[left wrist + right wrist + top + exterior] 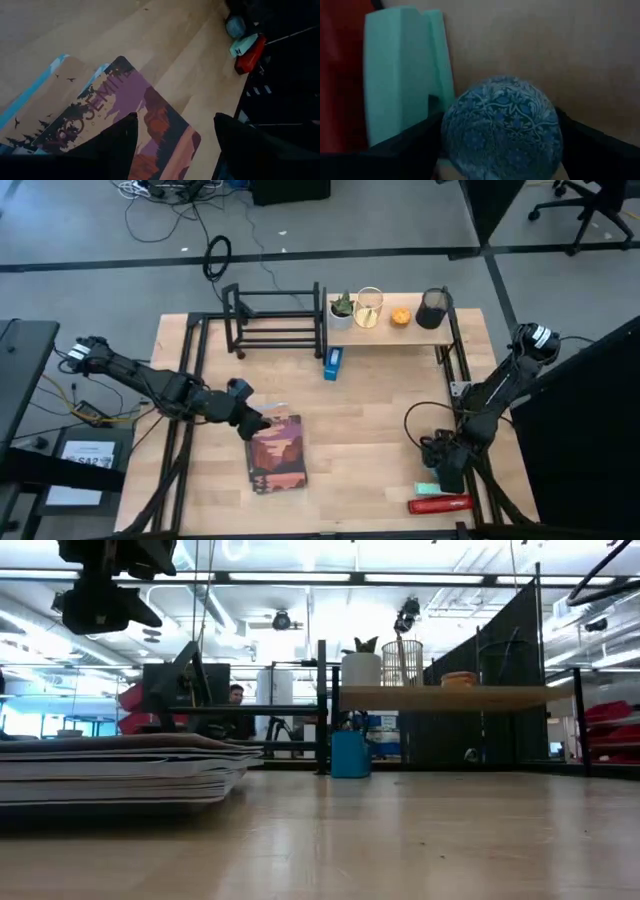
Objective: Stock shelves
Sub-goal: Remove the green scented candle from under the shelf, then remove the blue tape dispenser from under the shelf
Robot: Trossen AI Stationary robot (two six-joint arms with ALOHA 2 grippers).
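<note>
The black metal-bar rack (272,320) stands empty at upper centre of the high view, with the wooden plank shelf (395,328) to its right already carrying a potted plant (342,308), a wire basket (369,307), an orange item (401,316) and a dark cup (433,308). The left gripper (250,423) hovers, fingers spread, over the stack of books (276,453) at lower centre of the surface (360,420). The books likely handle stiff, heavy and smooth-covered; grip the top one at an edge. At lower right, the right gripper (502,150) pinches a blue patterned ball (501,126), probably hard and rounded, so hold it across its widest part.
</note>
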